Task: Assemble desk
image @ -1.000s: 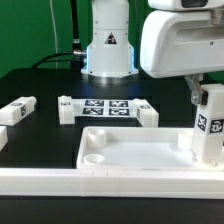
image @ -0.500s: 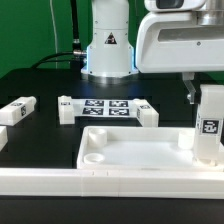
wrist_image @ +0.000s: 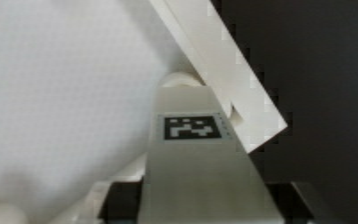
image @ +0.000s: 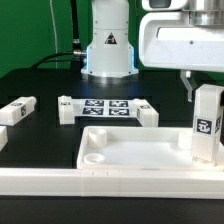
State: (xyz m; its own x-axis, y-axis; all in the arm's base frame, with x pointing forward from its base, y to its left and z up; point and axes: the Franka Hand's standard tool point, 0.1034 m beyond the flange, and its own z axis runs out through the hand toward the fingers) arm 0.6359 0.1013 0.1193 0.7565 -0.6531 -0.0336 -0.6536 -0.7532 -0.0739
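Observation:
The desk slab (image: 135, 152) lies flat at the front, rim up, with a round socket (image: 96, 136) showing at its near-left corner. My gripper (image: 205, 90) is shut on a white square leg (image: 207, 125) and holds it upright over the slab's corner on the exterior view's right. The leg's foot is hidden behind the rim. In the wrist view the leg (wrist_image: 202, 165) runs out between my dark fingers (wrist_image: 130, 200), tag facing the camera, down to the slab's corner (wrist_image: 87, 90). My gripper (wrist_image: 206, 208) is closed on it.
A leg (image: 17, 110) lies at the exterior view's left. The marker board (image: 108, 106) lies behind the slab with white parts at each end (image: 66, 108) (image: 148, 113). The robot base (image: 108, 45) stands behind. A white rail (image: 40, 180) runs along the front.
The held leg has turned a little, its tag shifting toward the exterior view's left. The gripper housing has turned. The slab and the other parts have not moved.

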